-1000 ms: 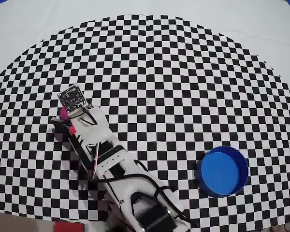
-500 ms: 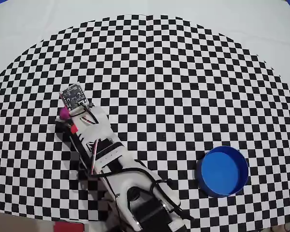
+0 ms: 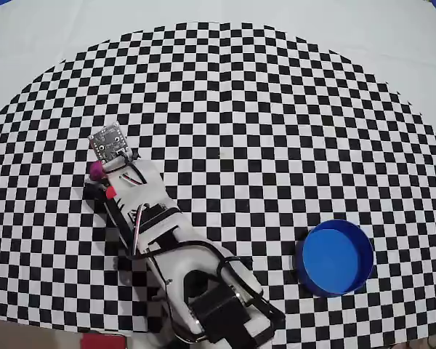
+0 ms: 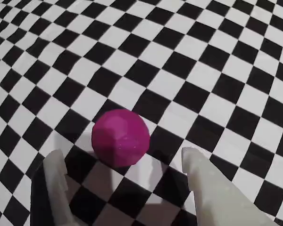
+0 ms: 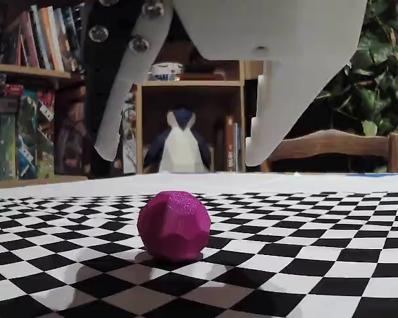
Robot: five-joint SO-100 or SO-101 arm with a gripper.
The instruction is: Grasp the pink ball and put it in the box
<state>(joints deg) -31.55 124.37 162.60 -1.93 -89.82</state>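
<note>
A matt, faceted, faintly glittery surface is shown by the pink ball [image 5: 174, 225]; the gripper [image 5: 184, 151] is seen in smooth white plastic.

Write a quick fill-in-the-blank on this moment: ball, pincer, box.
1. The pink ball rests on the ____ cloth.
2. In the fixed view the pincer hangs ____ the ball, not touching it.
3. The pincer's fingers stand ____, with the ball in the gap between them in the wrist view.
4. The blue box holds ____.

Missing words: checkered; above; open; nothing
</note>
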